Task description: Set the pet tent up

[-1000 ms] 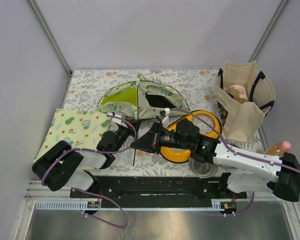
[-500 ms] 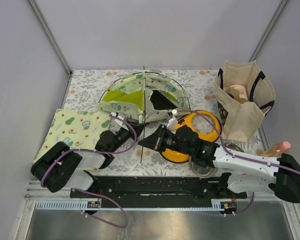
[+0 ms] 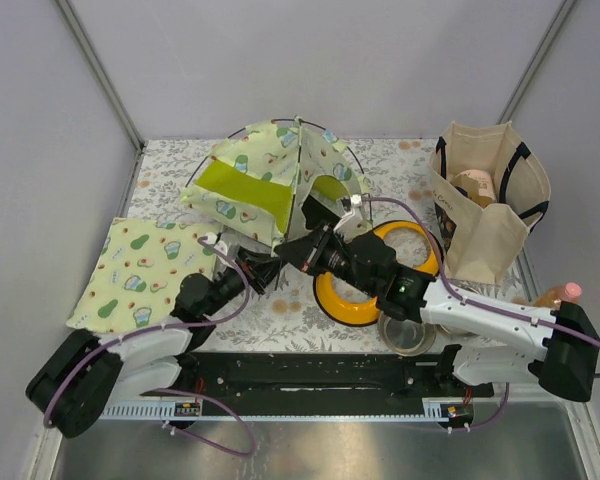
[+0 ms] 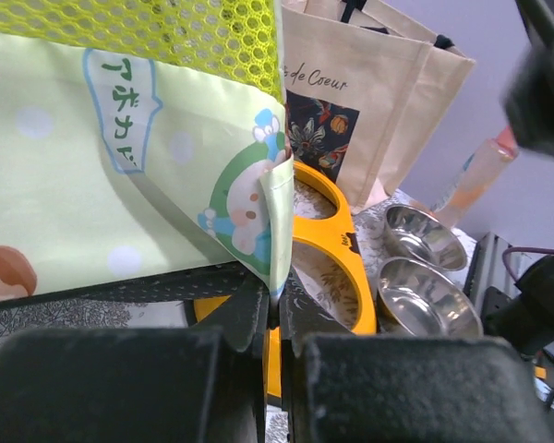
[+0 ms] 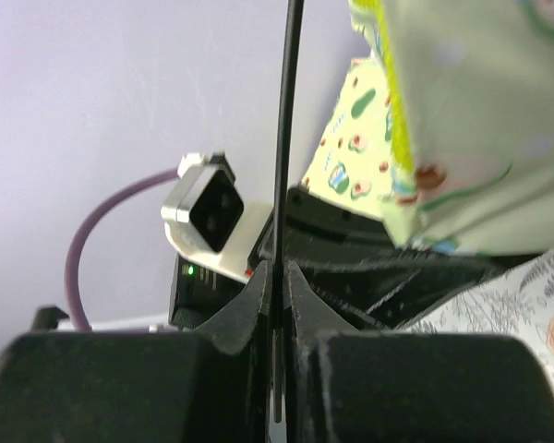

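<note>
Right, a floral-print cloth covers the table [image 3: 170,170], smooth pale grey walls [image 3: 330,60] close it in on three sides, and a black rail [image 3: 310,370] runs along the near edge. The pet tent [image 3: 250,190] is tipped up at the back centre: soft avocado-print fabric, a lime mesh panel, thin curved rods arching over it. The left gripper [image 4: 275,309] is pinched tight on the tent's lower hem, and the fabric corner drops right between its fingers. The right gripper [image 5: 275,277] is closed on a thin black pole [image 5: 284,138] that runs straight up out of the jaws. A flat square mat [image 3: 145,265] in the matching print lies on the cloth at the left. The orange feeder [image 3: 342,312], glossy hard plastic with round holes, sits right of centre, partly under the right arm, with two shiny steel bowls [image 4: 429,300] just beside it. A cream canvas bag [image 3: 485,240] stands upright at the right, with a pink-capped bottle [image 3: 558,296] near it.
</note>
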`<state>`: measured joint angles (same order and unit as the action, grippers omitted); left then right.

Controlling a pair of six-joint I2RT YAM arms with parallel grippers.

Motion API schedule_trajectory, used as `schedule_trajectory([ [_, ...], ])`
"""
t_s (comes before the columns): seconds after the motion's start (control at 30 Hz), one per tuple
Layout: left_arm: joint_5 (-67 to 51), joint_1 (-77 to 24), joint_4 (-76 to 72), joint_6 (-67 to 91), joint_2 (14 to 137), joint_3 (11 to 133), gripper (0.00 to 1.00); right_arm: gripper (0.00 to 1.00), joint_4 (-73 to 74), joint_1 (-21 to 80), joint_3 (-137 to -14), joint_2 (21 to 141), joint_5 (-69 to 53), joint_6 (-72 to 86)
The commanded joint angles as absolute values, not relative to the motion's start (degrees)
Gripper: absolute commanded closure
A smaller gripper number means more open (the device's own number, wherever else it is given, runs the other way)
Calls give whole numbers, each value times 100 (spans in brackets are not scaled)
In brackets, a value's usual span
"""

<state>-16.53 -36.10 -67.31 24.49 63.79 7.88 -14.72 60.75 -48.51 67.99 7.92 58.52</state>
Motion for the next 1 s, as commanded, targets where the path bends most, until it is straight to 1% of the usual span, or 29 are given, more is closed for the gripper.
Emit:
schedule_trajectory([
  [0.0, -2023, -3674, -5261, 2707, 5013, 966, 100, 100, -1793, 5827, -5247, 6882, 1801, 5256],
  [0.07, -1786, -3674, -4162, 2619, 4406, 1072, 100, 100, -1863, 5783, -5308, 6908, 1880, 5160],
  [0.2, -1258, -3674, -2553, 2733, 3473, 1326, 100, 100, -2021, 5757, -5458, 7031, 1995, 5001],
  [0.3, -1072, -3665, -1673, 2882, 3287, 1669, 100, 100, -2188, 5748, -5598, 7233, 1986, 4931],
  [0.47, -1116, -3674, -442, 2849, 3384, 2266, 100, 100, -2425, 5757, -5783, 7523, 1934, 4860],
  [0.57, -1047, -3744, -10, 2663, 3471, 2399, 100, 100, -2548, 5757, -5845, 7593, 1960, 4834],
  [0.67, -1089, -3823, -78, 2715, 3498, 2373, 100, 100, -2601, 5757, -5915, 7664, 1969, 4773],
  [0.77, -819, -3823, -9, 2935, 3507, 2530, 100, 100, -2742, 5757, -5941, 7804, 1873, 4799],
  [0.97, -711, -3823, 1080, 2681, 3691, 3190, 100, 100, -2629, 5757, -6082, 7972, 1618, 4782],
])
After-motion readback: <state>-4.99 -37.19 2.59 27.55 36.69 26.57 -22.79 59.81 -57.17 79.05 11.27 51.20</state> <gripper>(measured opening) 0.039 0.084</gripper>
